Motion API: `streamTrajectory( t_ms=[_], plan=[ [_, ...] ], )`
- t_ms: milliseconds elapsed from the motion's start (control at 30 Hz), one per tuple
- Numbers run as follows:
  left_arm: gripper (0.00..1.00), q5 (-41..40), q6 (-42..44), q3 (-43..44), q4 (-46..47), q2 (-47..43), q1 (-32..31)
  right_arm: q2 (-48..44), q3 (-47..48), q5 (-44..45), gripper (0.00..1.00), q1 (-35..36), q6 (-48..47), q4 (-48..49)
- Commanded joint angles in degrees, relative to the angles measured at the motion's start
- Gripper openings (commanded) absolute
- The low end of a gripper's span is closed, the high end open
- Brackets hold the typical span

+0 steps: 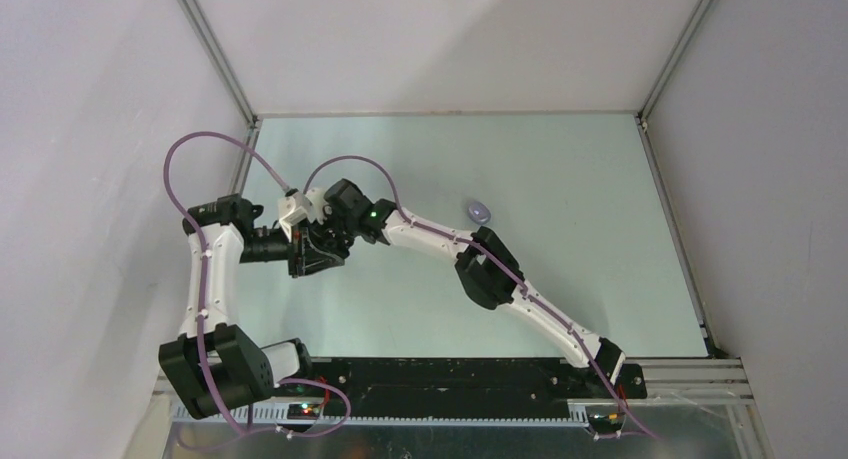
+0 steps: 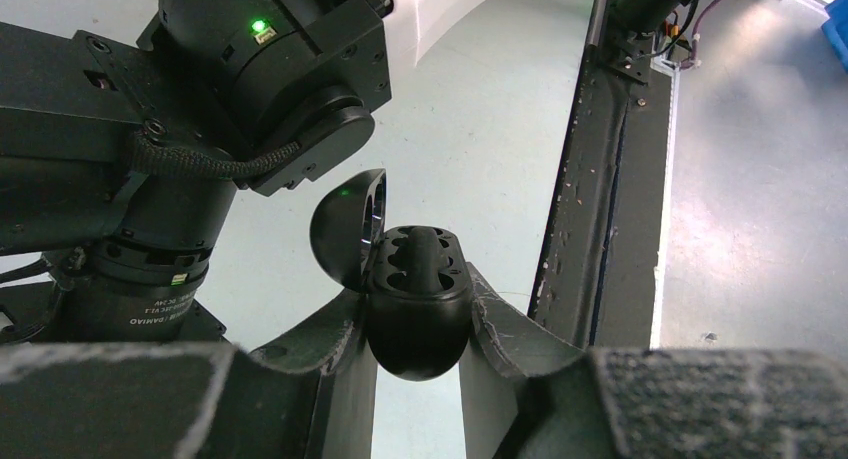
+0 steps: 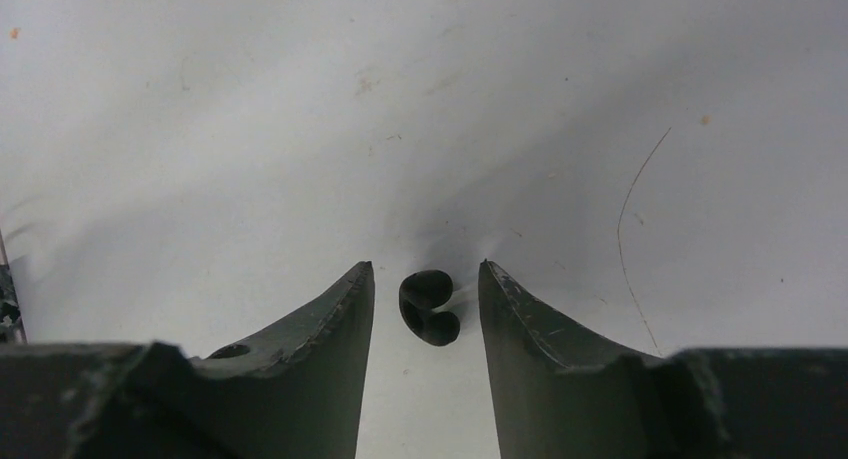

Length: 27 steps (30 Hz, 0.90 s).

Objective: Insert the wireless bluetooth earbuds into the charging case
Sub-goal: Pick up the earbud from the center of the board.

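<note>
- Step in hand: picking one black earbud (image 3: 428, 307) off the table (image 3: 300, 129).
- Right gripper (image 3: 425, 271): jaws apart, flanking the earbud, apparently not touching it.
- Left gripper (image 2: 415, 301): clamped on the open black charging case (image 2: 418, 329), lid raised.
- Next move: close squarely on the earbud without flicking it, then lift it toward the case.

Charging case (image 2: 418, 324) noted clamped between the fingers of the left gripper (image 2: 415, 294), over the left middle of the table (image 1: 560, 159); its lid (image 2: 345, 224) is hinged up on the left side in the left wrist view. Right gripper (image 3: 425, 269) is set well below it, pointed down at the table. One earbud (image 3: 427, 307) is found lying on the table between the right gripper's fingertips, touched by neither. A small rounded object (image 1: 481, 213) is noted on the table right of both grippers, well apart.
</note>
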Motion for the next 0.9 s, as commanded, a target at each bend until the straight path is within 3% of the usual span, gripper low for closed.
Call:
streamTrajectory(
  t_ms=[0,200,333,567,700,867],
  plan=[
    [0.13,2.7,2.0,1.0,-2.5,-1.2,0.7,0.5,1.2,-1.0,0.46,1.1,-3.5,-3.9],
    [0.13,2.9,2.0,1.0,-2.5,-1.5,0.9,-0.8,-0.2,1.7,0.37,1.5,-5.8,-5.3],
    [0.13,2.9,2.1,0.9,-2.5,-1.6,1.1,-2.6,-2.4,3.0,0.21,1.0,-7.3,-5.4],
    [0.13,3.1,2.1,0.8,-2.5,-1.6,1.2,-7.4,-4.4,3.0,0.13,-1.7,-8.5,-7.3],
    [0.13,3.3,2.0,0.8,-2.5,-1.7,1.2,-14.2,-11.4,0.4,0.11,-4.3,-9.7,-7.6],
    [0.13,3.6,2.1,0.7,-2.5,-2.1,1.2,-27.5,-28.1,-2.3,0.11,-8.2,-12.6,-5.5]
  ],
)
